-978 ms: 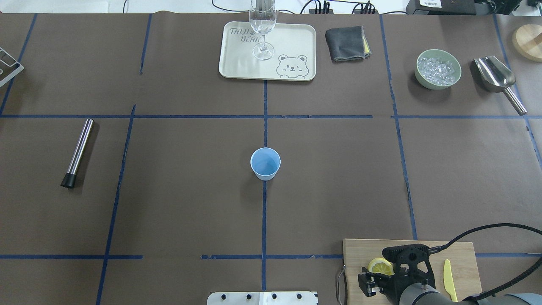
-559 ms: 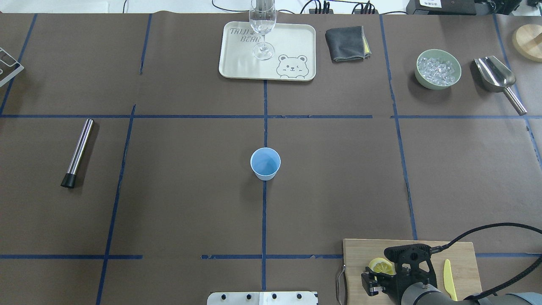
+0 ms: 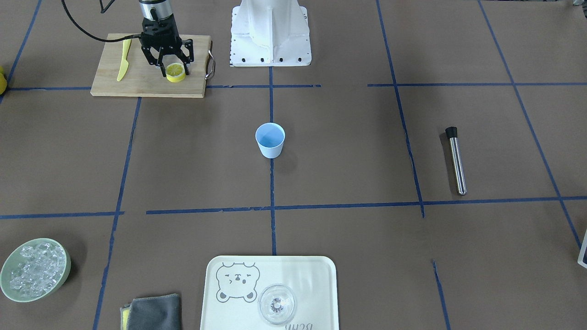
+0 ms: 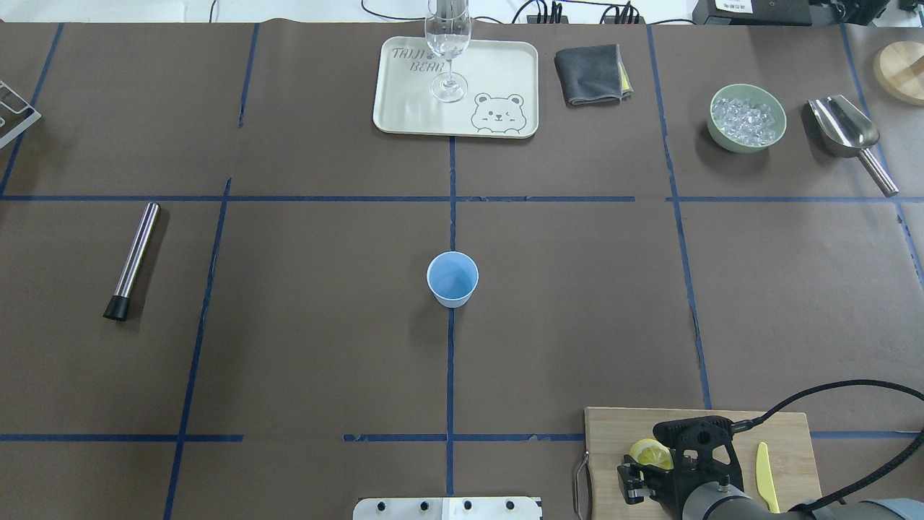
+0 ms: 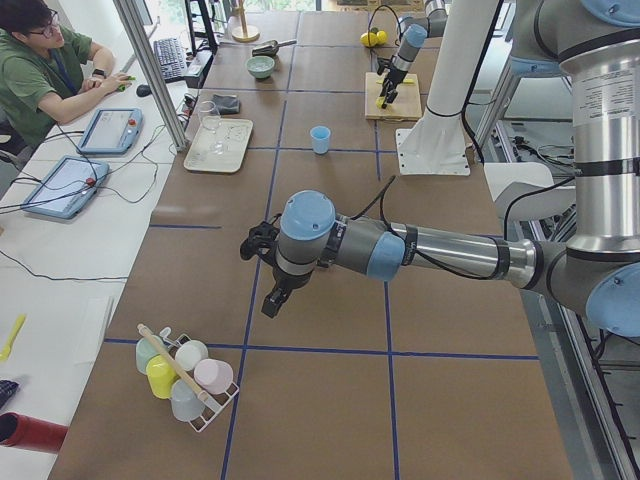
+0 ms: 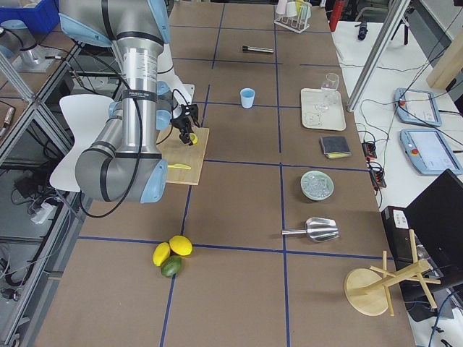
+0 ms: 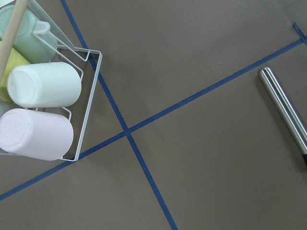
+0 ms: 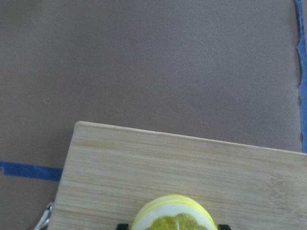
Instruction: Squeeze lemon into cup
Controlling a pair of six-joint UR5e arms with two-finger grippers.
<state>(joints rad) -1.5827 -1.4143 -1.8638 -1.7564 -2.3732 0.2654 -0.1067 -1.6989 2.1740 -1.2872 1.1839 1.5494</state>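
brown paper crossed with blue tape lines covers the bench point(image 4: 289, 347); on my screens the cup point(image 4: 452, 278) stands upright at the bench's very middle, mouth up, on a tape line; the cutting board point(image 3: 137, 85) lies at the robot-side edge, toward the right end, and the lemon point(image 8: 173, 215) is on it, in the half nearer the board's metal handle; the right gripper point(image 3: 175, 73) points down over the slice, one finger on each side of its rim, closing but not yet pinching it; a yellow knife point(image 3: 123, 64) lies on the same board, apart from the slice; the left gripper point(image 5: 273, 303) hangs above the bench toward the left end, near a wire rack of cups point(image 7: 43, 96), and i cannot tell whether its fingers are spread or together; along the operator-side edge i see a tray point(image 4: 411, 101) with a glass point(image 4: 448, 43) on it, a grey cloth point(image 4: 588, 72), a bowl of ice point(image 4: 746, 118) and a steel scoop point(image 4: 844, 130); a steel rod point(image 4: 133, 256) lies toward the left end.
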